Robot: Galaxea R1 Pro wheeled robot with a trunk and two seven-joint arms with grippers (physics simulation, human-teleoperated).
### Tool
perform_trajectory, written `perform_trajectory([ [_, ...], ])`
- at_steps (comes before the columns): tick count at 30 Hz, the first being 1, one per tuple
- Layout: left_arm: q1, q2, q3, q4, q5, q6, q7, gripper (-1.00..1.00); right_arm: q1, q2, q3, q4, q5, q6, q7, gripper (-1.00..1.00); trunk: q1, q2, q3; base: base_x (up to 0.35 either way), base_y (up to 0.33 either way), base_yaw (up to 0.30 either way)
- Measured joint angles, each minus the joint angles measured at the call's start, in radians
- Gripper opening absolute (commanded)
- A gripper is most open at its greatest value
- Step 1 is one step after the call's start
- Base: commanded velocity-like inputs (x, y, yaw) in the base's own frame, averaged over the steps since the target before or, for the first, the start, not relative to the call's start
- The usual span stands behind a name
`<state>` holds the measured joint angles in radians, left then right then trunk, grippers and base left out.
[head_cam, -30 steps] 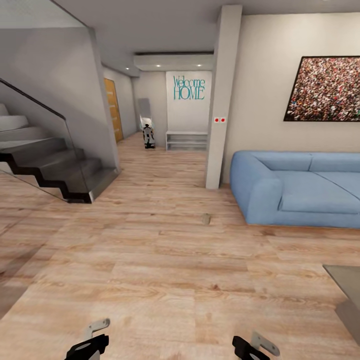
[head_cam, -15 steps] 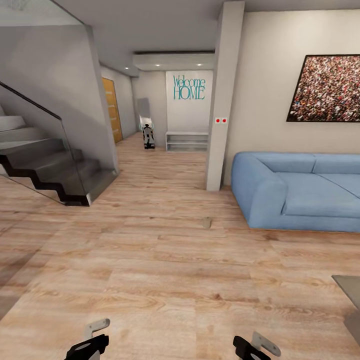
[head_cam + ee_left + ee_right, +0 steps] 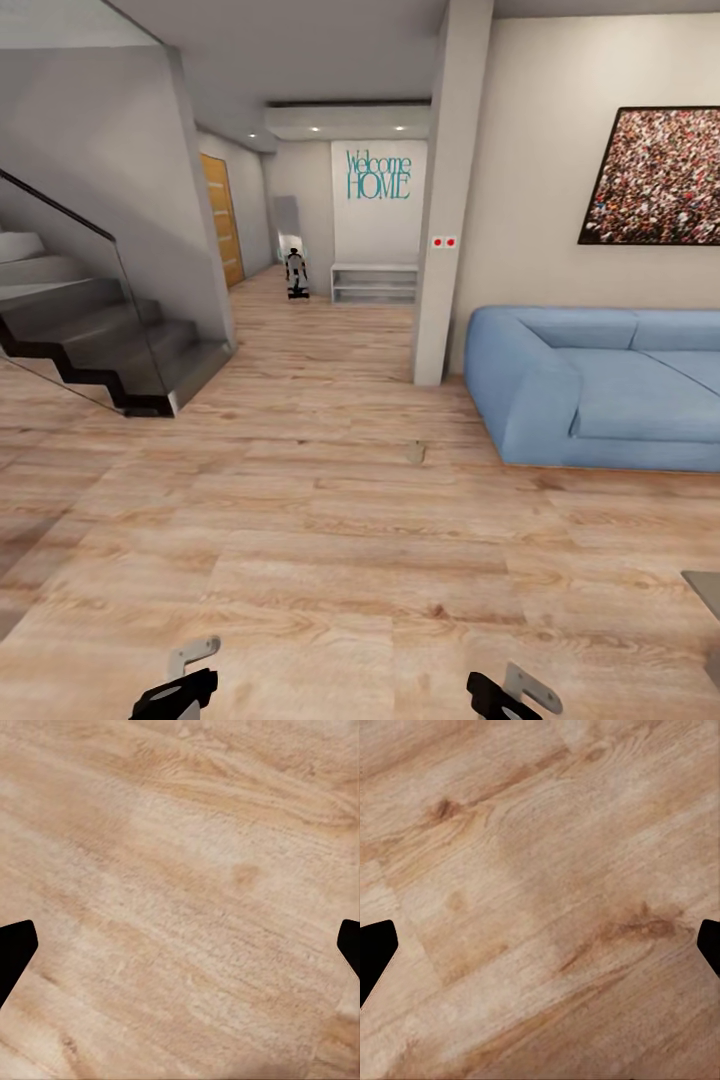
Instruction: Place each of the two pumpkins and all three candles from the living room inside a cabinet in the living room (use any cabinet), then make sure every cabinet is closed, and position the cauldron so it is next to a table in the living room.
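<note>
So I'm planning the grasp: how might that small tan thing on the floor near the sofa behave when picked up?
The candle looks short and squat, so upright it probably won't tip. It seems round, so knocked over it could roll on the smooth wooden floor. It is too small here to judge its surface; assume it is light.
</note>
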<state>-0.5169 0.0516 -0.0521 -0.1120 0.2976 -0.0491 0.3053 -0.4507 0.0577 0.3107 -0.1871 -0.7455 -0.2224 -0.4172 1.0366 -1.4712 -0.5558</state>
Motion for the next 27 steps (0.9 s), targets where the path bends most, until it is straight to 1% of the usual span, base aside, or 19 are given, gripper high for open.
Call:
perform_trajectory([
  [27,0.0,-0.001,0.0,0.0,0.0,0.0,0.0,1.0,0.0,0.003,0.0,0.0,0.001,0.0,0.0,1.0,0.0,0.0,0.0,0.15,0.0,0.0],
])
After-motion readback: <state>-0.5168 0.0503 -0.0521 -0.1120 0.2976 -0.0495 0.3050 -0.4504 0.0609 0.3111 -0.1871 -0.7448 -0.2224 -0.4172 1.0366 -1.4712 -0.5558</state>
